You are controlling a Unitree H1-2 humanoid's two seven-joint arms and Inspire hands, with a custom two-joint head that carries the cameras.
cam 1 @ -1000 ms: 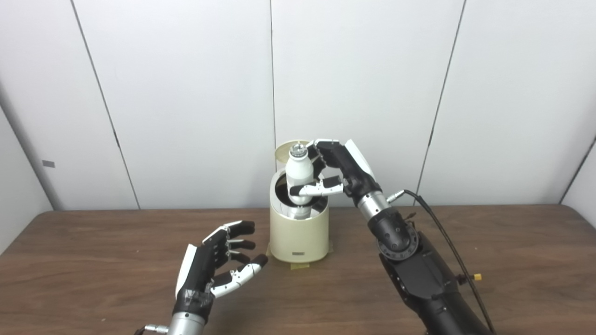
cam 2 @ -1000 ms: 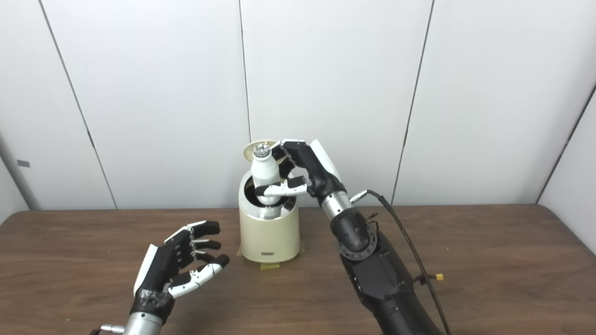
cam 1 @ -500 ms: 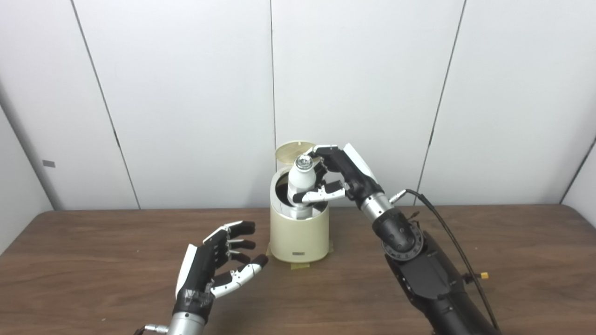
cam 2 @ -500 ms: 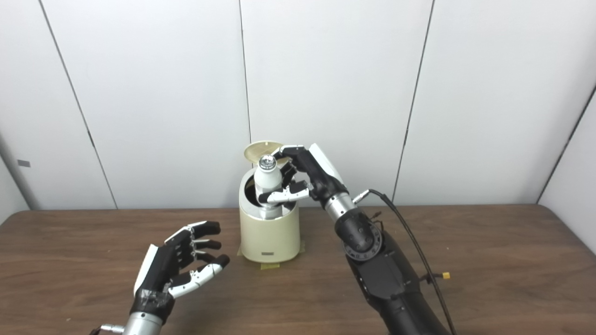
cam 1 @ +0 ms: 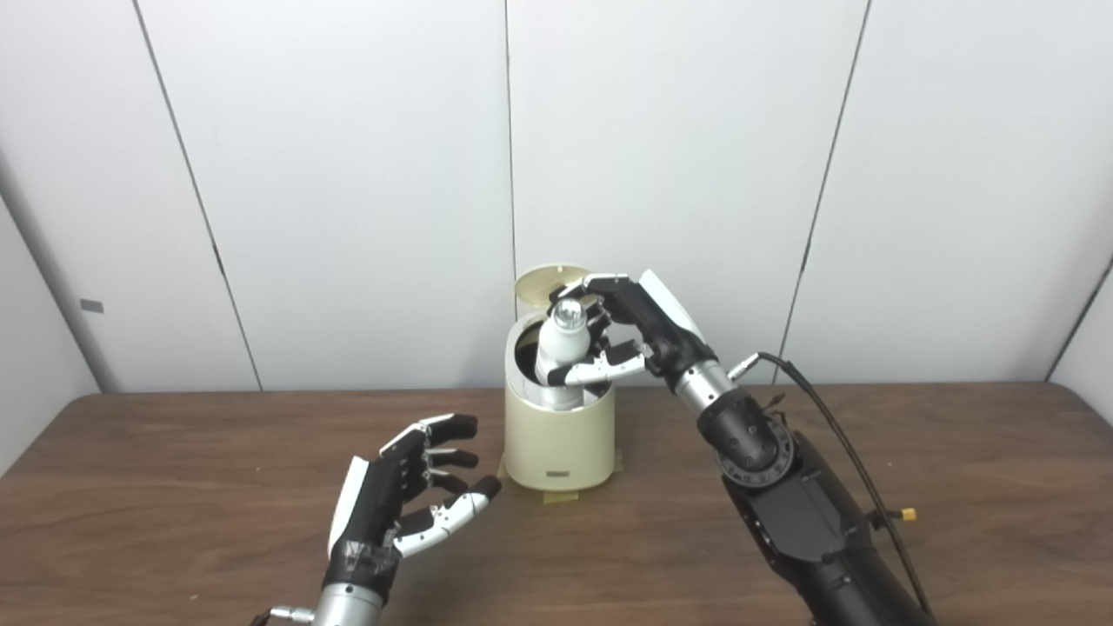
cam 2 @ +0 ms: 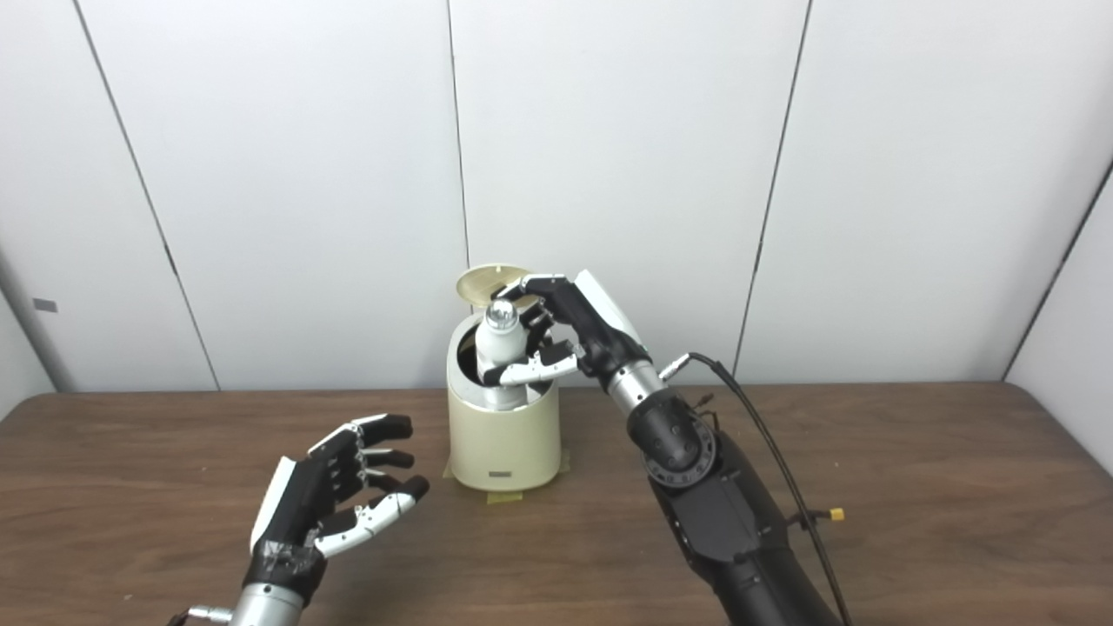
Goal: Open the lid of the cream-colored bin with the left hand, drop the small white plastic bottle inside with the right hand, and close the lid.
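With the lid (cam 1: 546, 281) standing open, the right hand (cam 1: 628, 329) grips the small white bottle (cam 1: 556, 349) tilted and partly inside the cream bin (cam 1: 556, 439), so release comes next, then lid closure by the left hand (cam 1: 402, 491), idle and spread.

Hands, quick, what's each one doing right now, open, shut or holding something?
Left hand: open, holding nothing, low over the table.
Right hand: shut on the white bottle, partly inside the open cream bin.
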